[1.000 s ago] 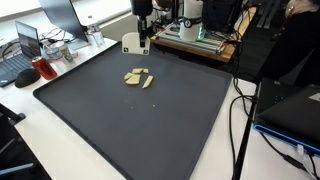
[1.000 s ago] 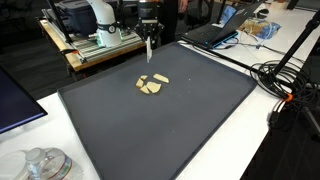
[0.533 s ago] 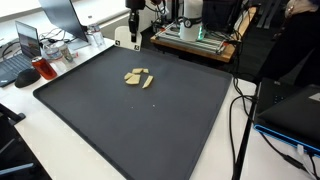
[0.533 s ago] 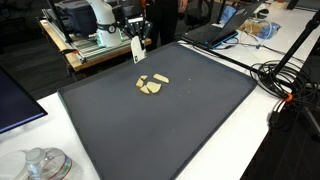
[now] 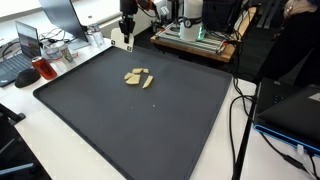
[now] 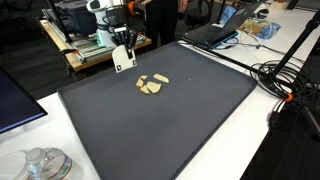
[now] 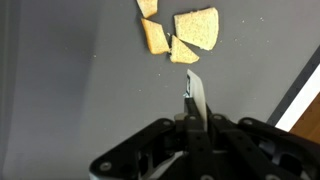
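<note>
The tool (image 7: 193,120), clenched on a thin white blade (image 7: 194,93), hovered short of the cracker pieces (image 7: 195,28) — seemingly mid-carry — so the next move called for a careful descent.

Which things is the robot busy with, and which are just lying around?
Busy with: the pincer, shut on a thin white piece; the tan pieces near it on the black mat.
Just lying about: laptop, red can, black cables, all off the mat.
</note>
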`<state>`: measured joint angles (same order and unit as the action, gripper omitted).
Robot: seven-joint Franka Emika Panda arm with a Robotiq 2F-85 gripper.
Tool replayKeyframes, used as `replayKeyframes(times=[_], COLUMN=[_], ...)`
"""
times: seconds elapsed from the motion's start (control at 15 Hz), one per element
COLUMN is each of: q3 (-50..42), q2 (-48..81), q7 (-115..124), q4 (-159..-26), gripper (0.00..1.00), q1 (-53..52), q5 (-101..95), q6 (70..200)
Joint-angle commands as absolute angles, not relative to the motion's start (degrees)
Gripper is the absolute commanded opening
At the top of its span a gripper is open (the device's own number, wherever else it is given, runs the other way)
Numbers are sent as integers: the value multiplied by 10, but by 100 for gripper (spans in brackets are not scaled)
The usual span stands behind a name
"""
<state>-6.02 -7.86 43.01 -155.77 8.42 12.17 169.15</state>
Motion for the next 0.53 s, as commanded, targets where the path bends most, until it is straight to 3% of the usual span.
replayKeyframes(times=[0.0, 0.47], q3=[-109, -159], q2=[-54, 1], q7=[335, 123], q4=[-1536, -1468], gripper=[1, 1], q1=[42, 39], q5=[247, 459], q6=[1665, 1566])
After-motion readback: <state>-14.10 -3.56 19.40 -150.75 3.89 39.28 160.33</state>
